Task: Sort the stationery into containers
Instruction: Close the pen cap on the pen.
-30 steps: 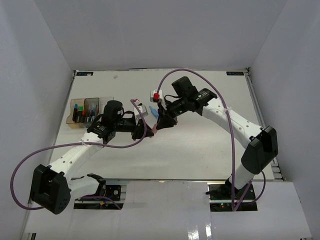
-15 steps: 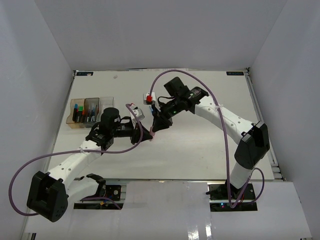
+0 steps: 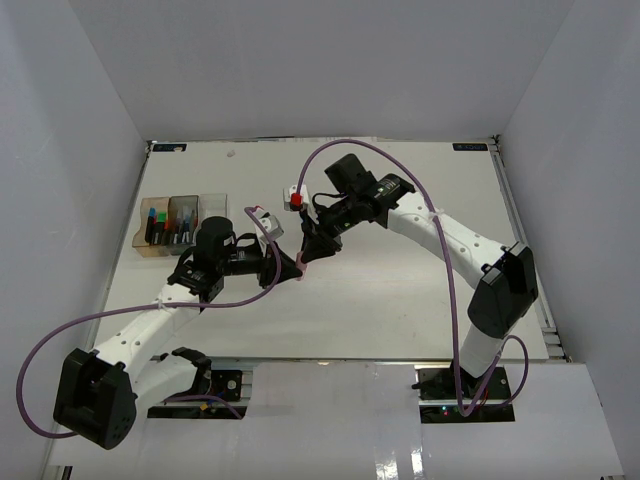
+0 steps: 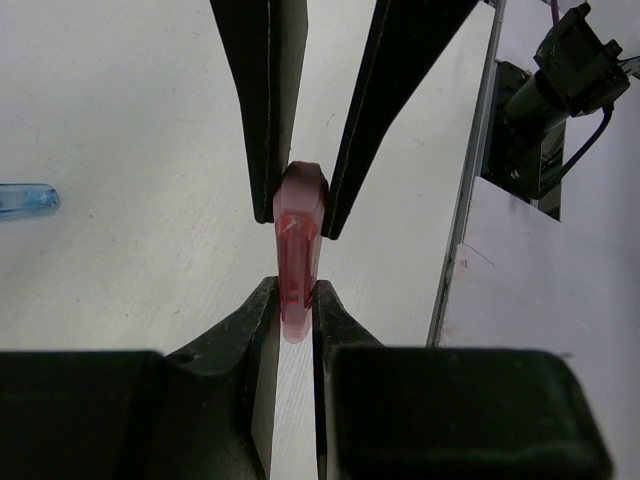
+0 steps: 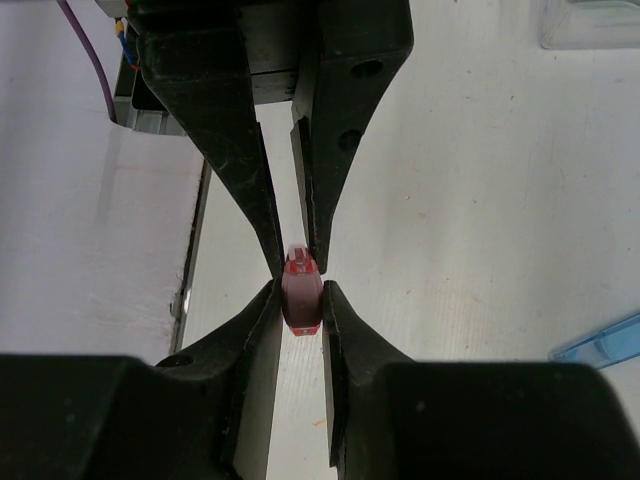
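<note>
Both pincers are closed on one pink piece (image 4: 298,250), gripping it from opposite ends. The left pincer (image 4: 292,292) has its jaws drawn in on one end of the piece. The right pincer (image 4: 300,215) meets it tip to tip, jaws pinched on the other end, and the two pairs of fingertips are close together. The left arm (image 3: 150,320) reaches in from the left of the piece, its wrist pointing right. The right arm (image 3: 450,235) comes in from the right of the piece, bent at the elbow, with its wrist angled down and leftward onto it.
</note>
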Robot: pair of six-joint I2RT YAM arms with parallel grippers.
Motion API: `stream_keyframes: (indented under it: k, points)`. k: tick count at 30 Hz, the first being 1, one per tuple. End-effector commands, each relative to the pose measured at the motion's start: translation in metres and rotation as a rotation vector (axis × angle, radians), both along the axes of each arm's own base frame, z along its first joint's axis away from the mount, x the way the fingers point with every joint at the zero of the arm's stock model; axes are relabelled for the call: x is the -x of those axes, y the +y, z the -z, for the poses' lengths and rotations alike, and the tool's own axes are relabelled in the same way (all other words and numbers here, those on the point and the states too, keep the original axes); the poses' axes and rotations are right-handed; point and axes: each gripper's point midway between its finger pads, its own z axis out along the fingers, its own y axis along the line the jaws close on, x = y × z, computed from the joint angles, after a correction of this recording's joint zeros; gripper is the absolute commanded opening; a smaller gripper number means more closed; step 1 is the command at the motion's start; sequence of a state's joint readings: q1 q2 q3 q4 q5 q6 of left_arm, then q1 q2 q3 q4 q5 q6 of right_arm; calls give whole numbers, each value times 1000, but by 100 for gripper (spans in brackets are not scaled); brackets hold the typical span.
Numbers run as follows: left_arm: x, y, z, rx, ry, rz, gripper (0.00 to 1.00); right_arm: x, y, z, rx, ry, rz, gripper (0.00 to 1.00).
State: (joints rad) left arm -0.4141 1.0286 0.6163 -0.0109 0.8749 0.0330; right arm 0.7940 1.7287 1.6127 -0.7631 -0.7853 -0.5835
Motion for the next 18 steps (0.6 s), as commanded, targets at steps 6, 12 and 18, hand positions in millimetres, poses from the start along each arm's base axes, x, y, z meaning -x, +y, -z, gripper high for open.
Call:
stream_keyframes:
  k: [6, 12, 18]
  points:
    - [-9, -8, -135, 230, -494, 52, 0, 41, -17, 51, 207, 126, -53, 8]
    - [-10, -9, -123, 206, -463, 63, 0, 36, -17, 49, 206, 107, -28, 8]
    - [-9, -9, -119, 193, -453, 68, 0, 27, -12, 31, 169, 72, -3, 8]
